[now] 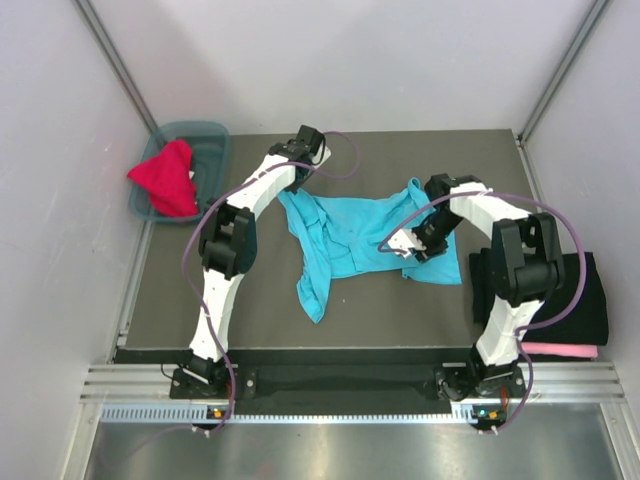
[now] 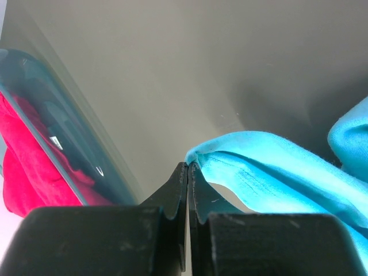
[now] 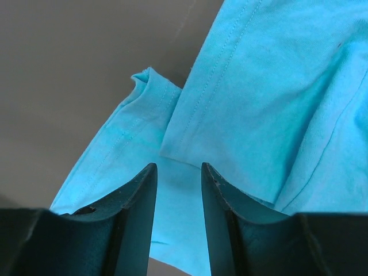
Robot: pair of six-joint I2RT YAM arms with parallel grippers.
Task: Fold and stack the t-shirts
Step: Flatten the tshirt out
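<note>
Turquoise t-shirt (image 1: 345, 240) spread crumpled on the dark mat (image 1: 400, 310), between the two arms. A thin fold of its far-left edge is pinched between the pressed-together fingers of the left gripper (image 2: 188, 172), just beside the teal tub (image 1: 215, 132) in which the red t-shirt (image 1: 165, 178) is heaped. So slight a bite is judged liable to slip if the cloth is pulled taut, and the tub could be knocked by a sideways move. The right gripper (image 3: 178, 167) is held over the shirt's right part with its jaws spread and nothing seen between them. Overlapping layers lie below it, so two plies could be caught at once and the fold skewed. The left arm is reached far forward, elbow raised. The right arm is bent back on itself, wrist turned inward. The black t-shirt (image 1: 590, 300) is laid over the pink t-shirt (image 1: 560, 350) at the right edge.
</note>
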